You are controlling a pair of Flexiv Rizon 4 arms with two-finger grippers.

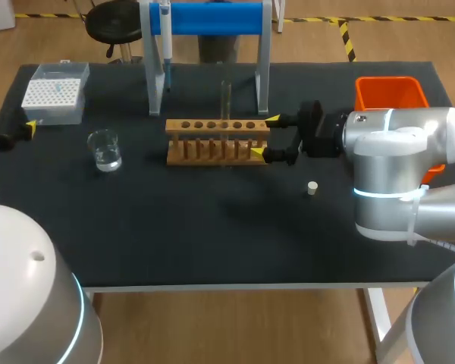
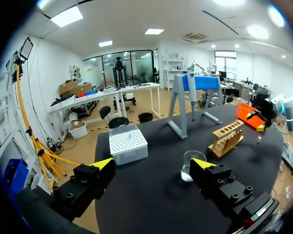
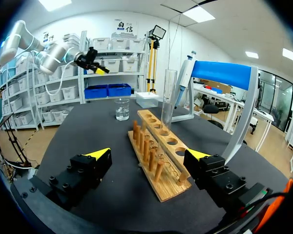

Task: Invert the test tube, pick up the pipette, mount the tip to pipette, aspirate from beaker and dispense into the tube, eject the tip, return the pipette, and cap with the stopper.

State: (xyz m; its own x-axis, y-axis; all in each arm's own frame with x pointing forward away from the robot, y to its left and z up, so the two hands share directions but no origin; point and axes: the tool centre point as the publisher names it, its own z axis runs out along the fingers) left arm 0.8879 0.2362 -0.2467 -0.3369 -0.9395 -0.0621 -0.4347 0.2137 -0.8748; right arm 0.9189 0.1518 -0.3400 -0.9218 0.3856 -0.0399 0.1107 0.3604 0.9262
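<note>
Black table (image 1: 212, 227), 1 item, bearing all below; wooden test tube rack (image 1: 217, 142), 1, lying across the table's middle, 1 row of holes along its top plate and a row of pegs along its front; glass test tube (image 3: 168, 97), 1, upright in one of the rack's middle holes, mouth up, unstoppered; right gripper (image 3: 149, 155), level with the rack's right end, fingers spread wide, the end of the rack lying between them with a gap on each side, holding nothing; stopper (image 1: 312, 188), 1, small and pale, lying loose on the table near the right arm, apart from the rack; orange bin (image 1: 390, 94), 1, at the far right, partly behind the right arm; pipette stand (image 1: 212, 19), 1, grey legs and a blue crossbar, just behind the rack; pipette (image 1: 165, 42), 1, hanging from the left end of the crossbar, tip end down; glass beaker (image 1: 105, 149), 1, left of the rack and well apart from it, clear liquid at its bottom; tip box (image 1: 54, 92), 1, white grid uncovered, clear lid open behind it, at the far left corner; left gripper (image 2: 154, 165), at the table's left edge beside the tip box, fingers wide apart, nothing between them, the beaker ahead of it.
</note>
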